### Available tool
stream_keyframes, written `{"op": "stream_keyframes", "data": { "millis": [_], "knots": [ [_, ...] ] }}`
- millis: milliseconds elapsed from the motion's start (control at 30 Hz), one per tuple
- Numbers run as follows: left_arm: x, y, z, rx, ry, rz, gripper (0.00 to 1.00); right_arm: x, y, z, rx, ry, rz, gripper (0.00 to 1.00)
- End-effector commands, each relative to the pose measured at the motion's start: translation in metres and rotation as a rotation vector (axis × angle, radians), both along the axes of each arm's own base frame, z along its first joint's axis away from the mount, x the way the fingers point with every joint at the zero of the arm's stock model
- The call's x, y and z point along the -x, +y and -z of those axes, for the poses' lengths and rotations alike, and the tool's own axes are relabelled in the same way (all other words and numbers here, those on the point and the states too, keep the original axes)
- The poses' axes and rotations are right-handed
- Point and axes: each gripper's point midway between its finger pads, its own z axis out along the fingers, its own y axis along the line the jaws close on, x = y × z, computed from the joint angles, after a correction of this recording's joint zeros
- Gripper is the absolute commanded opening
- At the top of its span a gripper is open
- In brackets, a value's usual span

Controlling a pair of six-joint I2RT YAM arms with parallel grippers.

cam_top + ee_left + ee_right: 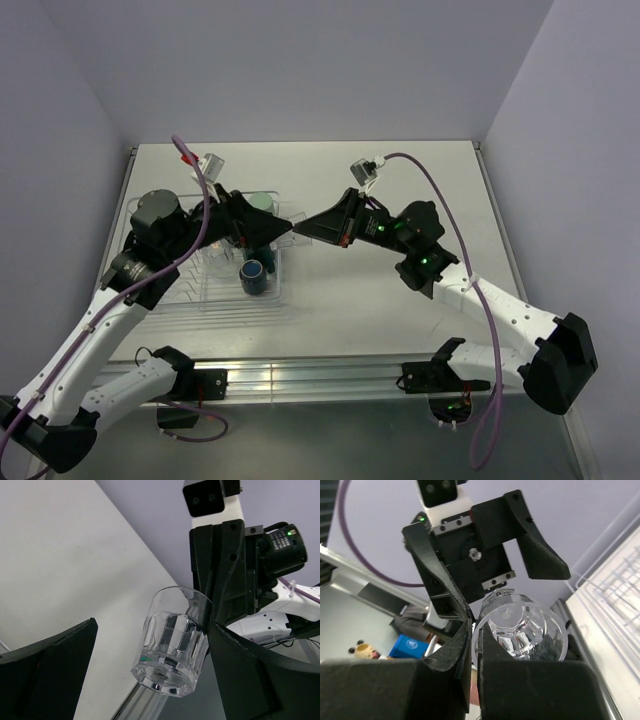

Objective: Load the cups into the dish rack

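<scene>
My right gripper is shut on the rim wall of a clear tumbler, one finger inside and one outside, and holds it in the air on its side. My left gripper is open, its jaws wide around the same tumbler; its right finger is at the glass and the left finger stands well apart. In the top view both grippers meet tip to tip, left and right, just right of the clear dish rack. A navy mug and a mint green tumbler stand in the rack.
The rack's clear edge also shows in the right wrist view. An aluminium rail runs along the table's near edge. A blue box lies beyond the table. The left arm hides part of the rack.
</scene>
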Motion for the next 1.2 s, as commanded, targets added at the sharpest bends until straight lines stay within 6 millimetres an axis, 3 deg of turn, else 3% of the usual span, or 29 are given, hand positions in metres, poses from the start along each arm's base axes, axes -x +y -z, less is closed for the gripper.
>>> {"op": "stream_keyframes", "data": {
  "millis": [0,400,1167],
  "knots": [
    [0.028,-0.009,0.001,0.038,-0.002,0.143,0.99,0.002,-0.008,-0.038,-0.144,-0.085,-0.003,0.0],
    [0.043,-0.007,-0.002,0.066,-0.005,0.179,0.97,-0.011,-0.017,-0.033,-0.159,-0.075,0.026,0.0],
    [0.024,-0.011,0.005,0.068,0.028,0.141,0.87,0.004,-0.008,-0.015,-0.15,-0.074,-0.063,0.0]
  ]
}}
